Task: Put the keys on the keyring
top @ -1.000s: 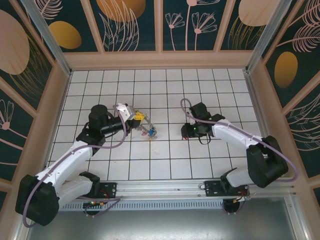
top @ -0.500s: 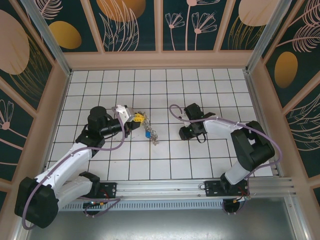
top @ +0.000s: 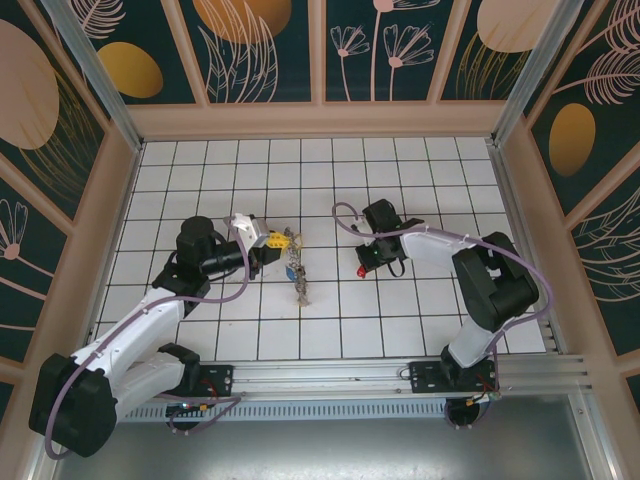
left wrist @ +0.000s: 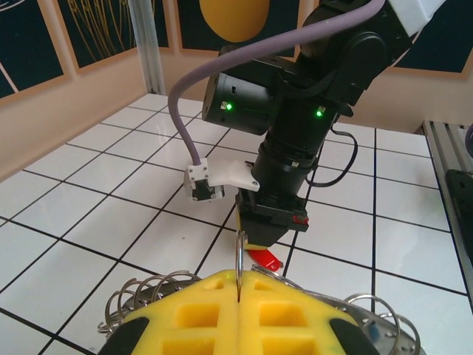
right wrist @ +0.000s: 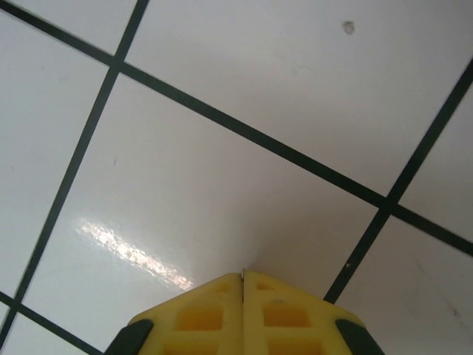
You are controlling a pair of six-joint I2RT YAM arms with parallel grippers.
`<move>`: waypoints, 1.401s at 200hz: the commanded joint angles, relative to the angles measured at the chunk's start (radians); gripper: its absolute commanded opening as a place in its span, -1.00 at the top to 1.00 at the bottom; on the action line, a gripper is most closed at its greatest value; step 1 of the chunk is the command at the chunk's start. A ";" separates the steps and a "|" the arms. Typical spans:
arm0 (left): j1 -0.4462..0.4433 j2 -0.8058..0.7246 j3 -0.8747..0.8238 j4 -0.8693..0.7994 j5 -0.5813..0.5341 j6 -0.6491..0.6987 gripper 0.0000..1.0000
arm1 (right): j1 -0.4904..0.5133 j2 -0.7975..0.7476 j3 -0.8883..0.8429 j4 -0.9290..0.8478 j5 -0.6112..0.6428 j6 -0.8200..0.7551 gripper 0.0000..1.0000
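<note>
Right hand (top: 367, 267) swung inward, pointing down, clenching red key (left wrist: 264, 259); left hand (top: 281, 240) grasps keyring (left wrist: 239, 255)

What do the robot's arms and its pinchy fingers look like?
The left arm and right arm are white tubes with black joints. A lilac cable loops along each. Green lights glow on the right arm's black wrist. The left gripper and right gripper have yellow fingers with square hollows.

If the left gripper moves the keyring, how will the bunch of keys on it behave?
Probably floppy: the keys trail loosely from the keyring, so they may swing. The thin wire pinched in the left gripper may twist or slip. The bunch looks small, likely light.
</note>
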 commanded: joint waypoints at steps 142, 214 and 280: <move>-0.017 0.006 0.063 -0.020 -0.035 0.313 1.00 | 0.243 -0.562 -0.105 0.394 -0.299 -0.021 1.00; -0.036 0.022 0.021 0.115 0.008 0.238 1.00 | 0.329 -0.502 0.007 0.326 -0.261 0.010 1.00; -0.051 0.058 0.059 0.123 0.000 0.140 1.00 | 0.373 -0.418 0.080 0.327 -0.091 0.065 1.00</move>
